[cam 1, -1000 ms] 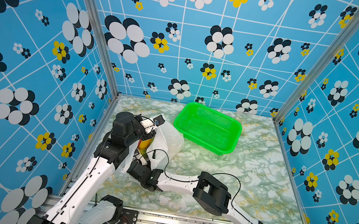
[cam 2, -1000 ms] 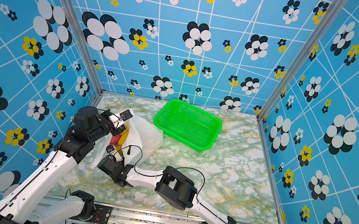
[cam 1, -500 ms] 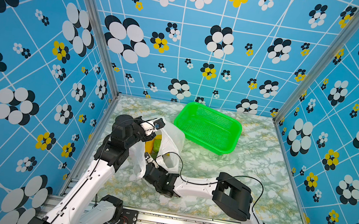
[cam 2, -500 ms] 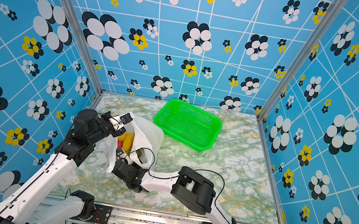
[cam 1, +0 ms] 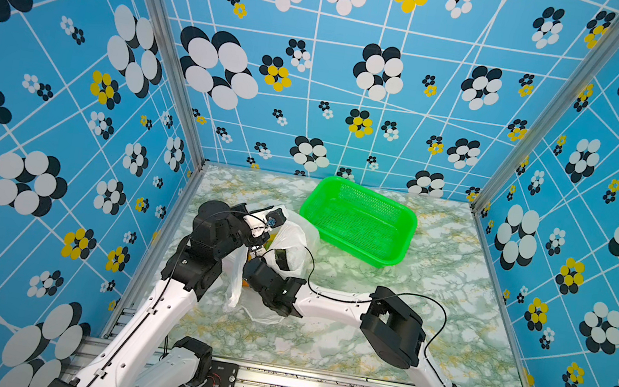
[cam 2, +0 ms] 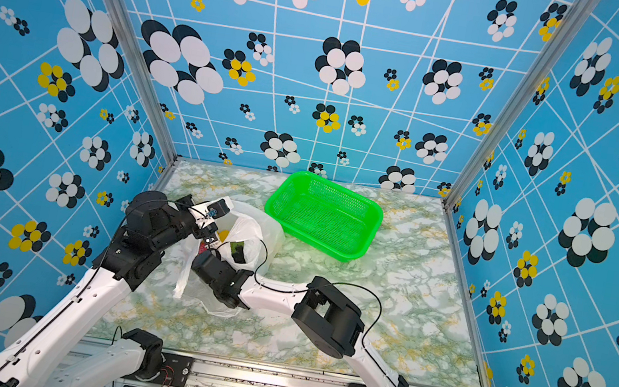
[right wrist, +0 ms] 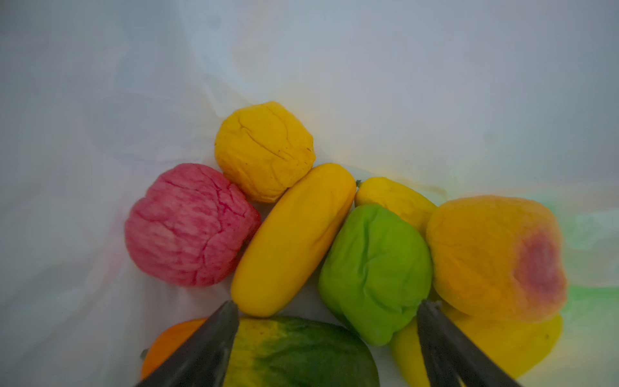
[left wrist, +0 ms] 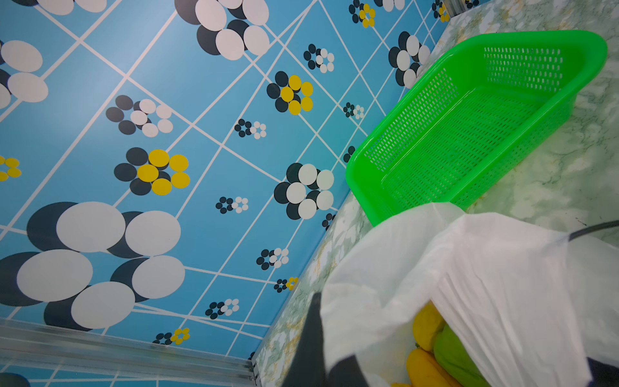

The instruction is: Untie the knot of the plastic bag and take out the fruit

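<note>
The white plastic bag [cam 1: 297, 239] [cam 2: 262, 231] lies at the left of the table, its mouth gaping; the knot is out of view. My left gripper [left wrist: 326, 348] [cam 1: 260, 242] is shut on the bag's rim and holds it up. My right gripper [right wrist: 328, 305] is open inside the bag, its fingers [right wrist: 214, 338] astride a dark green-and-yellow fruit [right wrist: 301, 348] without pinching it. Ahead of it lie a pink-red bumpy fruit [right wrist: 191, 224], a long yellow one [right wrist: 294, 241], a green one [right wrist: 375, 268] and an orange one [right wrist: 495, 254].
A green mesh basket [cam 1: 367, 192] [cam 2: 328, 183] [left wrist: 502, 37] with nothing in it stands just behind and right of the bag. The patterned left wall is close beside my left arm. My right arm's elbow [cam 1: 391, 329] hangs over the front middle of the marbled table.
My right gripper has risen and moved farther back in the bag's mouth, and the elbow has swung right. My left gripper has stayed in place, still holding the rim.
</note>
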Robot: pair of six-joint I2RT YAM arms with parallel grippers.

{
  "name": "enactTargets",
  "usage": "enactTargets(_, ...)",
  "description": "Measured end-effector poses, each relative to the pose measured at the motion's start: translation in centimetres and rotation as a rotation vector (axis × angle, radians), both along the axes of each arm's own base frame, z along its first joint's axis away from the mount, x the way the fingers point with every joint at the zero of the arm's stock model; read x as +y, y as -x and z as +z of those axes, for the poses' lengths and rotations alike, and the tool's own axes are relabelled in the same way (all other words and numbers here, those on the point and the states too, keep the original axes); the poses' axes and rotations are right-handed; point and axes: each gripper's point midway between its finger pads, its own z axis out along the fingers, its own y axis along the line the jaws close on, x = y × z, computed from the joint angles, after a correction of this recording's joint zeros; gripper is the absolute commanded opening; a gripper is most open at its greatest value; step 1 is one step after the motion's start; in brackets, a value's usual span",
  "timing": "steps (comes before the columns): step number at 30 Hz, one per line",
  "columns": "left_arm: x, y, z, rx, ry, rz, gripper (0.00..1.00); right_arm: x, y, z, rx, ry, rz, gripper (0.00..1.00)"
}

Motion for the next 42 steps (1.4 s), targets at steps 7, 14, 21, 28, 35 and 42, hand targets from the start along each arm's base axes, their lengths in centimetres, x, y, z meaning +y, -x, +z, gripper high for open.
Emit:
enactTargets(7,0.0,0.0,0.0,-0.002,-0.003,-0.003,0.00,2.6,1.7,-1.7,0.123,-0.050,0.177,0.94)
enactTargets(14,-0.1,0.1,0.0,-0.002,-0.003,-0.007,0.00,5.3,3.7,-2.9,0.221,-0.080,0.322,0.94)
enactTargets(21,-0.2,0.2,0.1,-0.007,-0.007,-0.013,0.00,6.1,4.5,-2.9,0.277,-0.115,0.381,0.93)
enactTargets(28,-0.3,0.2,0.1,-0.007,-0.007,-0.016,0.00,5.9,4.8,-2.9,0.298,-0.114,0.374,0.99)
enactTargets(35,-0.5,0.3,0.0,-0.007,-0.011,-0.023,0.00,6.5,3.2,-3.4,0.243,-0.030,0.338,0.99)
enactTargets(42,-0.5,0.3,-0.1,-0.007,-0.011,-0.025,0.00,7.2,1.9,-4.4,0.216,-0.004,0.298,0.91)
